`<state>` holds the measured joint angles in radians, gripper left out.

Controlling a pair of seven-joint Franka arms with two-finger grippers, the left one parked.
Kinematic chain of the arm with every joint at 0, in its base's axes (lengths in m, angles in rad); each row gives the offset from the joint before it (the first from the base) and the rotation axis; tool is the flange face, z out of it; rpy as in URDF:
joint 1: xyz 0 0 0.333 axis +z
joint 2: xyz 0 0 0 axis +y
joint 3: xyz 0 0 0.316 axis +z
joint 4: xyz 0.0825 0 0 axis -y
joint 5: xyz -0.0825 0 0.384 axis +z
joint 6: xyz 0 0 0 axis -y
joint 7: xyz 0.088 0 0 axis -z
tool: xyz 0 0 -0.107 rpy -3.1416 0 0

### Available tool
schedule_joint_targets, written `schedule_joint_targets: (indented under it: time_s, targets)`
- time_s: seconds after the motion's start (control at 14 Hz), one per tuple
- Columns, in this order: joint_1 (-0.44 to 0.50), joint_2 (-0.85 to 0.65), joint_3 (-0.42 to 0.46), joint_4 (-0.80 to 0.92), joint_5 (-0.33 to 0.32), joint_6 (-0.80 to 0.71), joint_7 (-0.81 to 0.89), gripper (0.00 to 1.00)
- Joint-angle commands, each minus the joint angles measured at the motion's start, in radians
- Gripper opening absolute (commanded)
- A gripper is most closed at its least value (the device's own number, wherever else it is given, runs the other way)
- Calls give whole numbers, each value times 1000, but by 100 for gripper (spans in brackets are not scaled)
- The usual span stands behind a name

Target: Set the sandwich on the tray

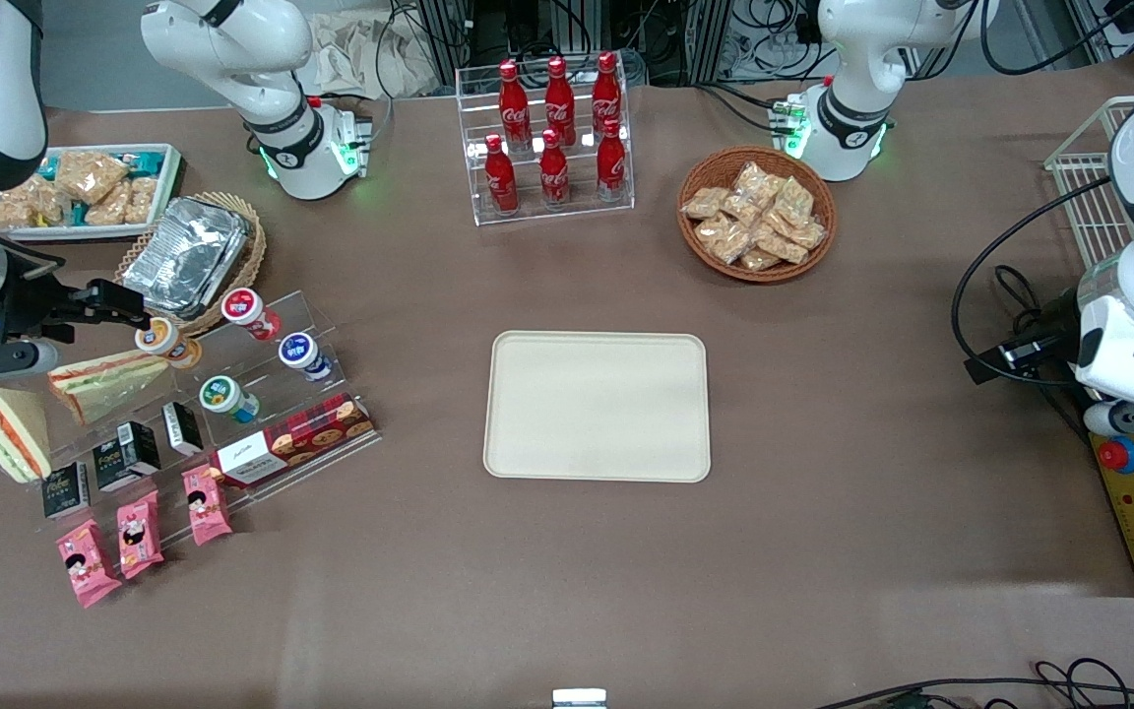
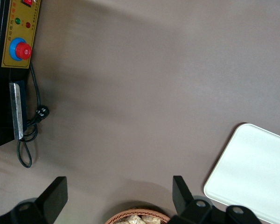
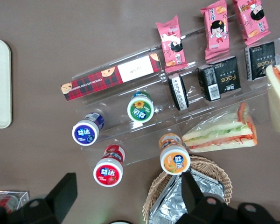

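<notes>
The black two-finger gripper [image 1: 119, 300] hangs open and empty above the clear acrylic step rack [image 1: 262, 394]; the clear-wrapped triangular sandwich with the broad orange-red and green filling [image 1: 4, 431] lies just nearer the front camera, long axis slanting toward it, well apart from the plain cream-beige rectangular tray [image 1: 597, 406]

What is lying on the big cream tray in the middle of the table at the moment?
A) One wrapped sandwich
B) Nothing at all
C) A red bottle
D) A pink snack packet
B: the tray shows only its bare cream surface, while the sandwich lies toward the working arm's end of the table, with the gripper hovering open above the display there.
</notes>
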<state>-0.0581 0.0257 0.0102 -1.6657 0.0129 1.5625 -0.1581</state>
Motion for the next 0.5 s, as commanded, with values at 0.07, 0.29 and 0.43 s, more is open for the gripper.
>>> schedule_joint_targets:
  time_s: [0.07, 0.29, 0.43]
  targets:
    - [6, 17, 2, 27, -14, -7, 6, 99]
    - [1, 17, 2, 29, -16, -7, 6, 99]
    - [-6, 20, -12, 26, -14, -7, -6, 99]
